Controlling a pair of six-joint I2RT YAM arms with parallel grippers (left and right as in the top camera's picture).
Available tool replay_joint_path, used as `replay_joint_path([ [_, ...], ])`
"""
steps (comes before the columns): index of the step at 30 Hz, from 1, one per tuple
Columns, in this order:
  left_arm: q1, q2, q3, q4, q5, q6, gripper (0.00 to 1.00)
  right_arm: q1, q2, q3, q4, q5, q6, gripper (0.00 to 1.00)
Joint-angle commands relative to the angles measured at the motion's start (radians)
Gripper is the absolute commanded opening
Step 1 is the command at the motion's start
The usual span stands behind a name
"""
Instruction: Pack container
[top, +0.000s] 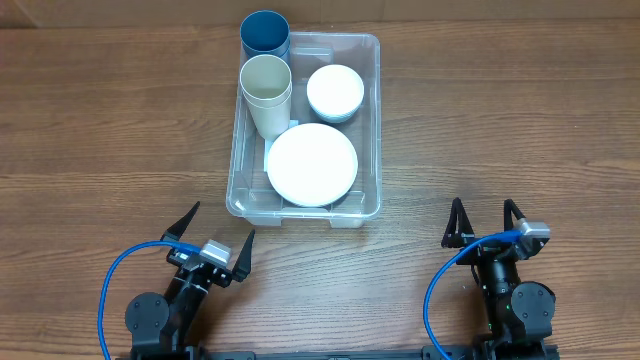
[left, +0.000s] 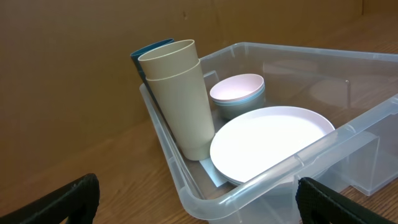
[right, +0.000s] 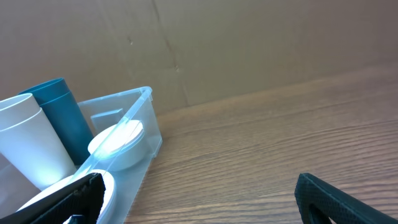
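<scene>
Inside the container, cups, bowls and a plate are packed; nothing loose is seen on the desk. Left gripper and right gripper are held apart, empty.

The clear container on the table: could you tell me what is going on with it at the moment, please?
Nothing is being handled right now. The left gripper and the right gripper both sit open and empty at the near edge of the table, the left one close to the container's near left corner. The container holds a white plate, stacked bowls and beige cups, with blue cups at its far left corner. Packing looks largely done, judging from what lies inside.
</scene>
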Motion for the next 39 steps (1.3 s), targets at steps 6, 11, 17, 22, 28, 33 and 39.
replay_joint_path([
  [6, 0.006, -0.01, -0.003, 0.001, 0.001, 0.019, 1.0, -0.014, -0.011, -0.011, 0.008, 0.005, -0.06, 1.0],
  [11, 0.006, -0.01, -0.003, 0.001, 0.001, 0.019, 1.0, -0.016, -0.011, -0.011, 0.008, -0.001, -0.117, 1.0],
  [17, 0.006, -0.01, -0.003, 0.001, 0.001, 0.019, 1.0, -0.016, -0.011, -0.011, 0.007, -0.013, -0.114, 1.0],
  [22, 0.006, -0.01, -0.003, 0.001, 0.001, 0.019, 1.0, -0.016, -0.011, -0.011, 0.007, -0.013, -0.113, 1.0],
  [28, 0.006, -0.01, -0.003, 0.001, 0.001, 0.019, 1.0, -0.016, -0.011, -0.011, 0.007, -0.013, -0.114, 1.0],
  [33, 0.006, -0.01, -0.003, 0.001, -0.01, -0.003, 1.0, -0.016, -0.011, -0.011, 0.007, -0.013, -0.113, 1.0],
  [39, 0.006, -0.01, -0.003, -0.005, -0.42, -0.244, 1.0, -0.016, -0.011, -0.011, 0.007, -0.013, -0.113, 1.0],
])
